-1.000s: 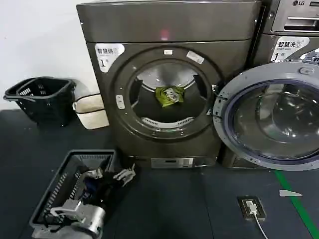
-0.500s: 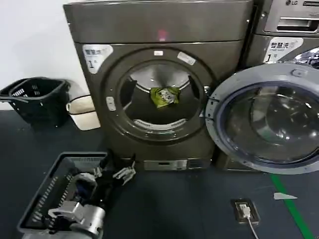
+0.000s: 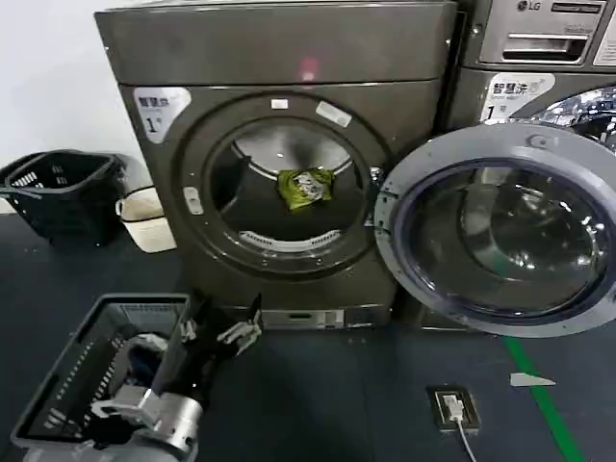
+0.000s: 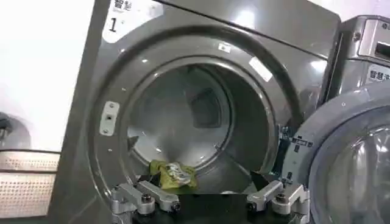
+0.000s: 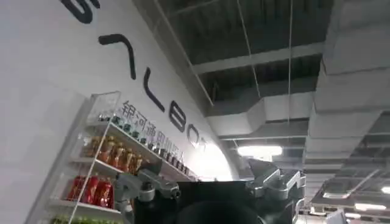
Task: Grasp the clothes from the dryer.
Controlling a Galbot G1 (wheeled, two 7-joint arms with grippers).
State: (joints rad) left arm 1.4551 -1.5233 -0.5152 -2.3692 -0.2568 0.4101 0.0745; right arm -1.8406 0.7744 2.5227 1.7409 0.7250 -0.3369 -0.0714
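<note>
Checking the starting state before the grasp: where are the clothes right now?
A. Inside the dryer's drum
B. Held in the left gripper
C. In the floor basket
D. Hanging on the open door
A: the clothes lie inside the dryer drum, behind the round mouth, while the open left gripper is out in front, holding nothing.

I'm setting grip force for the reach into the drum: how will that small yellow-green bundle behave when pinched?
The clothes look crumpled and soft, so they will probably fold and droop rather than stay stiff. Small against the dryer mouth, likely light. The open left gripper may catch just one fold.
</note>
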